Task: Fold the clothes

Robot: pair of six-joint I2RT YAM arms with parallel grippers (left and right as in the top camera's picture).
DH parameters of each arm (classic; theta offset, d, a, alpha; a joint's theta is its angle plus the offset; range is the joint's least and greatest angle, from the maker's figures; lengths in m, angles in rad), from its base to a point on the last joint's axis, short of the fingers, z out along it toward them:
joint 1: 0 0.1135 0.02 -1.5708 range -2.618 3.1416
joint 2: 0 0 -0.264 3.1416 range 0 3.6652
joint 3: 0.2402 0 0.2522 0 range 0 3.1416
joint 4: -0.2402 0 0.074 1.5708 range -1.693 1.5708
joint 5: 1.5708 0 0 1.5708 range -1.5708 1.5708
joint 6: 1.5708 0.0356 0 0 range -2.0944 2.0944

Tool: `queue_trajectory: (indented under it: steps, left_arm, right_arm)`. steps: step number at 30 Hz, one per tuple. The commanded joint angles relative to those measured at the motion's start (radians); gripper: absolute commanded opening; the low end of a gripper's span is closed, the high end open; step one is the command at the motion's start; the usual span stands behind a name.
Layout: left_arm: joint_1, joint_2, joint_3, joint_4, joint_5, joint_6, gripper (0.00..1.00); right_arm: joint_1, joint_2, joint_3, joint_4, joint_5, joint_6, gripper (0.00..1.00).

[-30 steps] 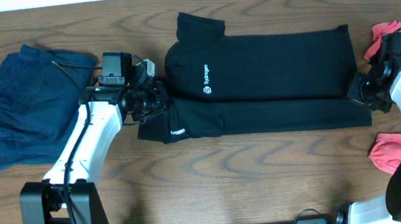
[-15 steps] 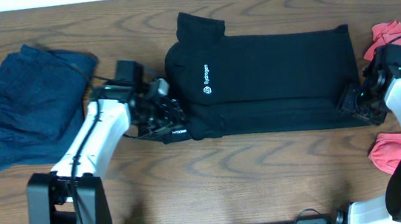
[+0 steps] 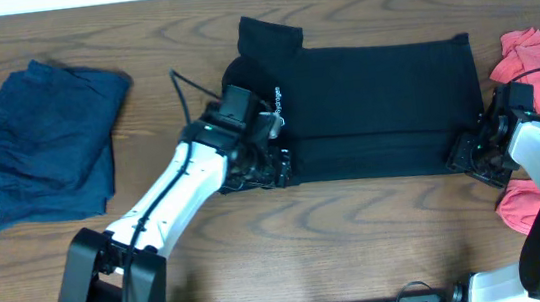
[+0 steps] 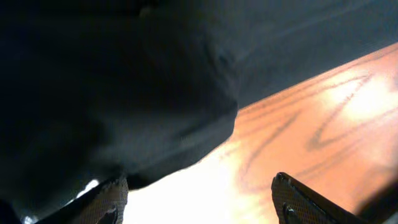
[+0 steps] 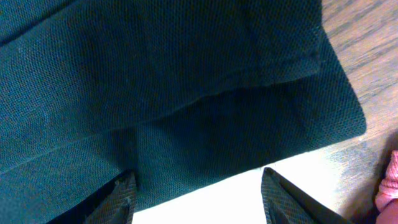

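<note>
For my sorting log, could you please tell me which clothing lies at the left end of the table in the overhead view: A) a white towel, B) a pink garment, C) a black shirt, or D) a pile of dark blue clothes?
D: the dark blue clothes sit at the left end, while the black shirt lies in the middle and the pink garments are at the right end.

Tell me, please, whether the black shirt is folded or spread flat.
Partly folded: the black shirt lies as a long band, its near edge doubled over.
</note>
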Motion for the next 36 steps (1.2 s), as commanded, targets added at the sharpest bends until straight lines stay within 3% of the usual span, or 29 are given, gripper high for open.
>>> queue_trajectory:
  steps: [1,7,16,20,26,29,30,32,33,36]
  left_arm:
    - [-0.056,0.047,0.006,0.023,-0.093,0.046,0.76]
    - [-0.127,0.122,0.006,0.087,-0.165,0.051,0.75]
    - [-0.136,0.146,0.008,0.143,-0.232,0.048,0.14]
    - [-0.134,0.137,0.033,0.133,-0.238,0.048,0.06]
    - [-0.108,0.116,0.124,0.167,-0.321,0.048,0.06]
    - [-0.101,0.117,0.129,0.183,-0.321,0.048,0.13]
    - [-0.1,0.118,0.128,0.183,-0.321,0.048,0.22]
    - [-0.1,0.121,0.126,0.179,-0.321,0.048,0.54]
    - [-0.1,0.121,0.126,0.174,-0.322,0.048,0.62]
    - [-0.091,0.115,0.127,0.133,-0.354,0.048,0.69]
  right_arm:
    - [0.008,-0.019,-0.005,0.002,0.005,-0.003,0.63]
    - [0.008,-0.019,-0.005,-0.002,0.004,-0.003,0.63]
    - [0.008,-0.019,-0.005,-0.006,0.004,-0.003,0.63]
    - [0.008,-0.019,-0.005,-0.007,0.005,-0.003,0.62]
    - [0.008,-0.019,-0.005,-0.007,0.005,-0.003,0.63]
    - [0.008,-0.019,-0.005,-0.008,0.005,-0.003,0.62]
    - [0.008,-0.019,-0.005,-0.009,0.005,-0.003,0.62]
    - [0.008,-0.019,-0.005,-0.01,0.005,-0.003,0.62]
    - [0.008,-0.019,-0.005,-0.01,0.005,-0.003,0.62]
    - [0.008,-0.019,-0.005,-0.013,0.005,-0.011,0.62]
